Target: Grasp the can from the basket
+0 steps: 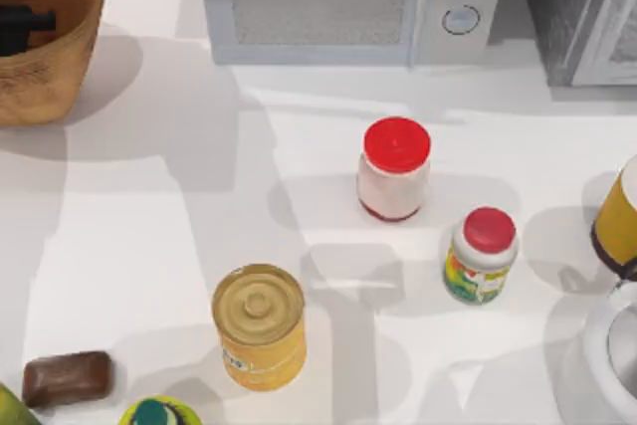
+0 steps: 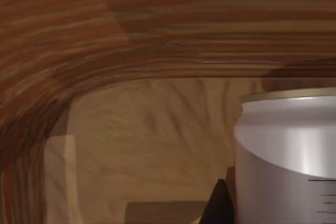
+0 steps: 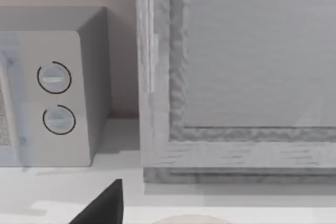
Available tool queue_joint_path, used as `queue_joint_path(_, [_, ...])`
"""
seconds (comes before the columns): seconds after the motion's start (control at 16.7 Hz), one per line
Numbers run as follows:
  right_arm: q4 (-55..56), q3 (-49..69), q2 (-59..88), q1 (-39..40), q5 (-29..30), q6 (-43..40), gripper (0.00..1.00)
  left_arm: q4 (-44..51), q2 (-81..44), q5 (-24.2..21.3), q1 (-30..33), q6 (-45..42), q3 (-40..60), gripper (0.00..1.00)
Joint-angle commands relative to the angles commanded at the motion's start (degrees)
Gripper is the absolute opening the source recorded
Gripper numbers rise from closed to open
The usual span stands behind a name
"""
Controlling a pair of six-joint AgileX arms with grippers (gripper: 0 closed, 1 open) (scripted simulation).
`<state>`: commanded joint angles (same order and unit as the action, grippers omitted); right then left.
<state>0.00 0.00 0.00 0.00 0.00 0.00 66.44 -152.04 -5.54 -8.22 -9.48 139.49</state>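
We saw the white desk [image 1: 149,236] spread under everything, with the microwave [image 1: 348,2] at its far edge and a grey cabinet [image 1: 582,12] to the right of it. At the far left corner stood the basket [image 1: 60,67], and our left claw [image 1: 25,25] reached down inside it as a dark shape against the near wall of the weave. From the left wrist, the can [image 2: 286,156] lay on its side on the basket floor, very close to the camera and just beside one dark fingertip [image 2: 218,205]; the ribbed inner wall [image 2: 131,30] curved behind it. We could not tell whether that claw was apart or together, nor whether it touched the can. Our right claw hung near the cabinet and microwave, one dark finger [image 3: 102,205] showing from the right wrist; its state we could not tell either. On the open desk stood a yellow can with a gold lid [image 1: 259,325], a white jar with a red lid [image 1: 394,168], a smaller red-capped bottle [image 1: 481,256], and a brown block [image 1: 67,377].
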Motion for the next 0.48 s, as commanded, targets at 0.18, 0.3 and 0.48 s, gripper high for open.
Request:
queue_joint_path(0.18, [0.0, 0.0, 0.0, 0.0, 0.0, 0.0, 1.0, 0.0, 0.0, 0.0, 0.0, 0.0, 0.0, 0.0])
queue_joint_path(0.3, [0.0, 0.0, 0.0, 0.0, 0.0, 0.0, 1.0, 0.14, 2.13, 0.11, -0.14, 0.22, 0.01, 0.0])
queue_joint_path(0.48, [0.0, 0.0, 0.0, 0.0, 0.0, 0.0, 1.0, -1.01, 5.19, -0.43, -0.88, 0.7, -2.81, 0.0])
